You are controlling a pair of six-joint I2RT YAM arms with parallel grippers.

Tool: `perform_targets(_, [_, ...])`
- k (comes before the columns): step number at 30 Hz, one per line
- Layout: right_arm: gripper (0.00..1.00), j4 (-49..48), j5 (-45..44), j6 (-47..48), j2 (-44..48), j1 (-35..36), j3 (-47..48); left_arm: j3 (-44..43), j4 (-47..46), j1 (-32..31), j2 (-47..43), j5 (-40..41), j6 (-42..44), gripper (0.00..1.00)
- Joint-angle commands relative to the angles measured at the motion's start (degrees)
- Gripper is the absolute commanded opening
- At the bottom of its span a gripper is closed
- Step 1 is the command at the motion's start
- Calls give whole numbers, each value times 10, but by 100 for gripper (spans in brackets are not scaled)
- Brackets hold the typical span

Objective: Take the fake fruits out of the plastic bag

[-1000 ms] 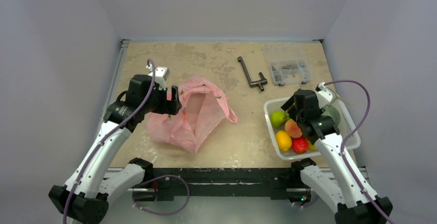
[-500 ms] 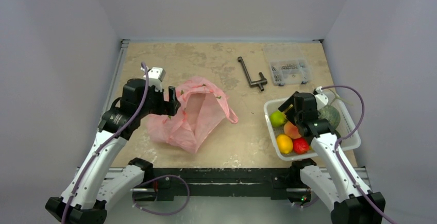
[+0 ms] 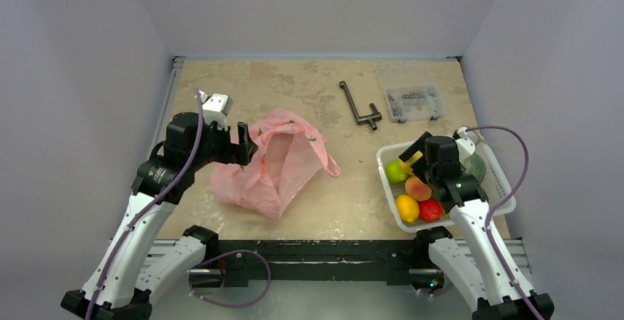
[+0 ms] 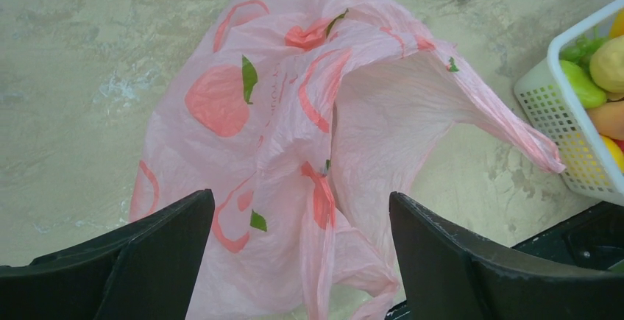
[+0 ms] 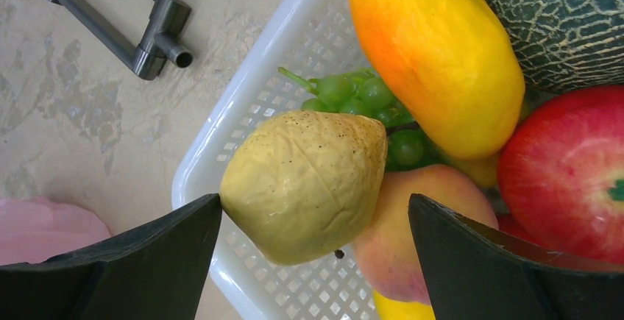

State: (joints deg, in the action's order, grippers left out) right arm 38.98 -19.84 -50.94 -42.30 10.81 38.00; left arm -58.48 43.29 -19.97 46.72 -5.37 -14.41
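The pink plastic bag (image 3: 283, 162) lies crumpled and flat on the table, mouth open toward the near right; it fills the left wrist view (image 4: 309, 136). No fruit shows inside it. My left gripper (image 3: 243, 143) (image 4: 302, 196) is open and empty, just above the bag's left edge. The fruits lie in the white lattice basket (image 3: 500, 187): lime-green apple (image 3: 396, 171) (image 5: 309, 184), peach (image 3: 418, 187) (image 5: 419, 232), melon (image 3: 472, 165) (image 5: 559, 18), grape bunch (image 5: 360, 96). My right gripper (image 3: 410, 160) (image 5: 315, 201) is open over the basket, jaws astride a pale yellow fruit.
The basket also holds a yellow-orange fruit (image 5: 434, 55) and a red apple (image 5: 570, 173). A dark metal handle (image 3: 359, 107) and a clear small-parts box (image 3: 412, 101) lie at the back. Grey walls enclose the table on three sides.
My left arm has drawn back to the left, its gripper still at the bag's edge. My right gripper has shifted slightly nearer over the basket. The bag has not moved.
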Motion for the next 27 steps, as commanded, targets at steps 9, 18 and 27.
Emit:
perform_targets(9, [99,111,60,94,53,-3,170,-175,94,-2,-68,-38,-31,92])
perform_targets(18, [99,95,228,207,71,-3,311,-361,161,-2,-90,-3,-42,96])
perform_targets(27, [99,54,158,234,140,-3,401,-443,136,-2,-140,11,-79,100])
